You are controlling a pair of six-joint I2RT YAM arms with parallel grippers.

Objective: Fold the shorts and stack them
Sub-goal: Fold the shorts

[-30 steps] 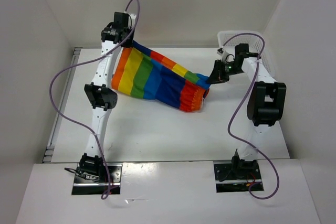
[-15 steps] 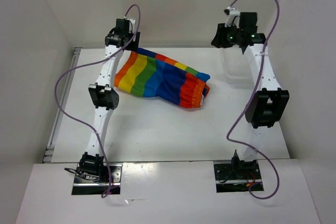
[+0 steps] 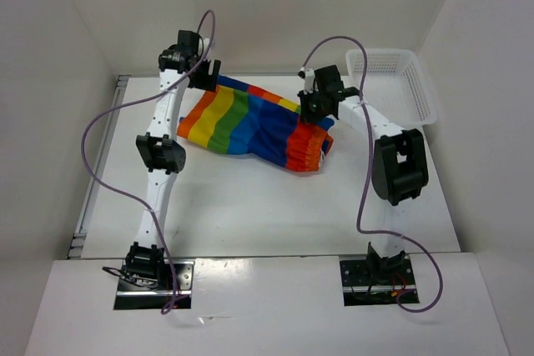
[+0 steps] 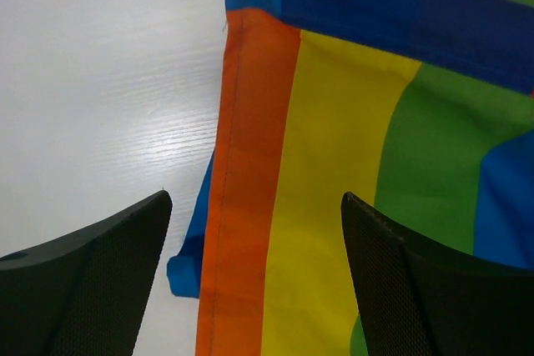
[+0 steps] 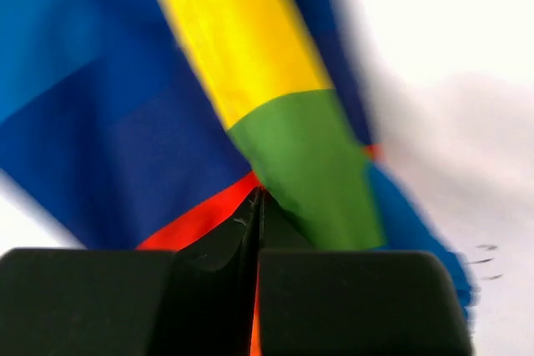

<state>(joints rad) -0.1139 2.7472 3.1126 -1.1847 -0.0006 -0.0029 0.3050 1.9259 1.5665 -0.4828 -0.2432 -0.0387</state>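
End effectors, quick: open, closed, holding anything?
Left end effector: open above the shorts, holding nothing.
Right end effector: closed, tips at the shorts; whether cloth is pinched cannot be told.

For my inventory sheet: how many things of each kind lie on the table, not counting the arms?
striped shorts: 1
white mesh basket: 1
Total: 2
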